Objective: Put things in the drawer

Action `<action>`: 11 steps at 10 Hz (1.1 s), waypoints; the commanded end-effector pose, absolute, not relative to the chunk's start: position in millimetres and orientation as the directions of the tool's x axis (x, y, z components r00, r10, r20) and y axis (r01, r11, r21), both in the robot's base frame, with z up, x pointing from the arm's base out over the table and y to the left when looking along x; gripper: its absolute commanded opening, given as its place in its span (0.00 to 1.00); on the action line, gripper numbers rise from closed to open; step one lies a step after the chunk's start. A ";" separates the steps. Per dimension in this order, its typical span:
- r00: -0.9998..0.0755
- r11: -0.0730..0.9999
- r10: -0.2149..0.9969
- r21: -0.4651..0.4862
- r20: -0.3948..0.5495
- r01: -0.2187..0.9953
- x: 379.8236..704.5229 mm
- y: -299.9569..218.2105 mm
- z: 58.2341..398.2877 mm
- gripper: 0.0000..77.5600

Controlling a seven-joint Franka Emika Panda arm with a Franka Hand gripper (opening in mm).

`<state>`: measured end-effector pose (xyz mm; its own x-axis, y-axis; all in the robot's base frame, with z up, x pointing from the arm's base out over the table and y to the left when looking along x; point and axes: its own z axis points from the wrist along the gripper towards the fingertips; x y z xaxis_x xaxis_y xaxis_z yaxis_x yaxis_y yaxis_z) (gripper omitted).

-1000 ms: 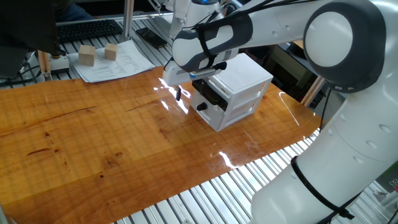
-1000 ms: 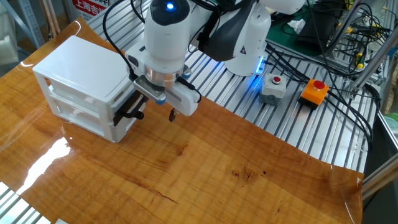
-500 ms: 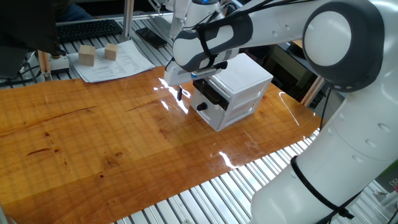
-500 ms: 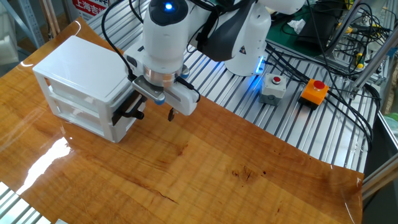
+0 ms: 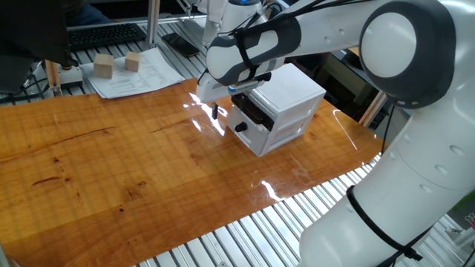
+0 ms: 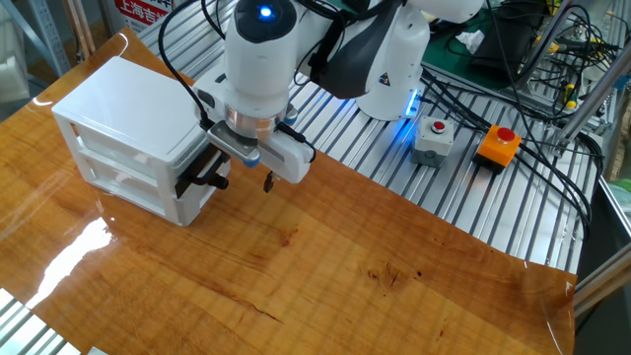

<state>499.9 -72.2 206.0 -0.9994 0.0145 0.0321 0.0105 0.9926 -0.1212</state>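
The small white cabinet stands on the wooden table; it also shows in the other fixed view. Its upper black-fronted drawer stands slightly out from the cabinet body. My gripper hangs right in front of that drawer front, pointing down. One dark fingertip shows clear of the front; the other is lost against the black front. The fingers look spread and hold nothing I can see. The tiny tan cube is not in view.
The lower white drawer has a round black knob. Two larger tan wooden blocks lie on papers at the table's far left edge. A keyboard lies behind. Button boxes sit on the metal frame.
The gripper has shifted slightly toward the cabinet's drawer front. Nothing else has moved.
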 end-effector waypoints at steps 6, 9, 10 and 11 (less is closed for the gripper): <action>-0.999 0.981 -0.033 -0.190 0.026 -0.037 504.1 -75.9 205.9 1.00; -0.999 0.976 -0.042 -0.214 0.025 -0.046 505.3 -77.0 205.6 1.00; -0.999 0.974 -0.046 -0.221 0.024 -0.050 505.8 -77.6 205.3 1.00; -0.999 0.972 -0.048 -0.228 0.024 -0.053 506.1 -77.8 205.2 1.00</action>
